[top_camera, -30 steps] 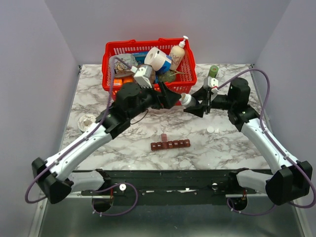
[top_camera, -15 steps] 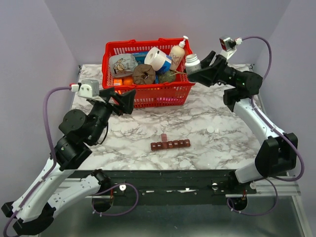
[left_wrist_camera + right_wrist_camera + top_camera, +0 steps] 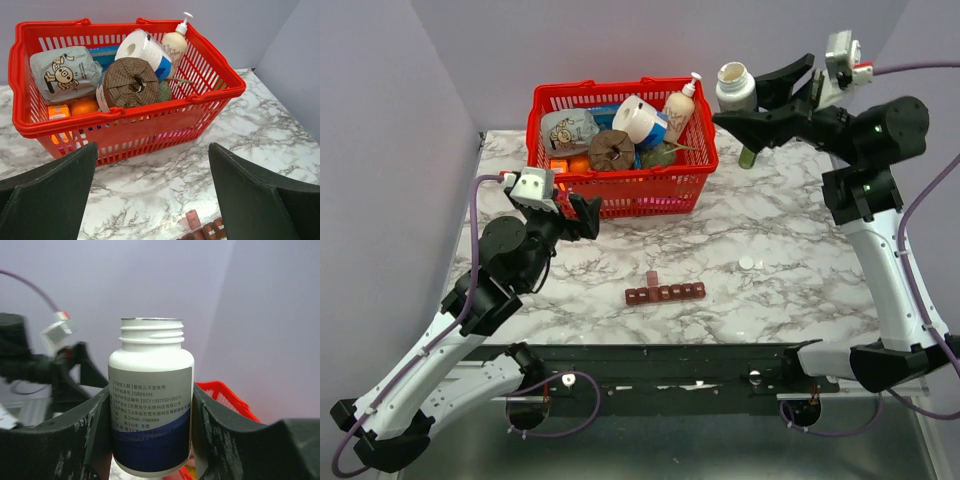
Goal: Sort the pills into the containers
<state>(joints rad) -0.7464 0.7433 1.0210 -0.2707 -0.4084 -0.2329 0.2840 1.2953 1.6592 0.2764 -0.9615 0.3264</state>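
The right end effector (image 3: 748,103) is clamped on a white pill bottle (image 3: 151,390), upright, cap off and mouth open, held high above the far right corner of the table (image 3: 800,290). The containers (image 3: 665,293) lie flat on the table well below it, toward the near edge and to its left. Their long axis runs left to right, and one lid near the left end stands open.

The left end effector (image 3: 152,146) has its fingers spread wide and grips nothing. It hangs nearer the strip, just beyond and left of it, facing the red basket (image 3: 620,198).

That basket stands behind the strip, so its right front corner likely borders the bottle's way down. A small white round thing (image 3: 748,262), cap or pill I cannot tell, lies right of the strip.
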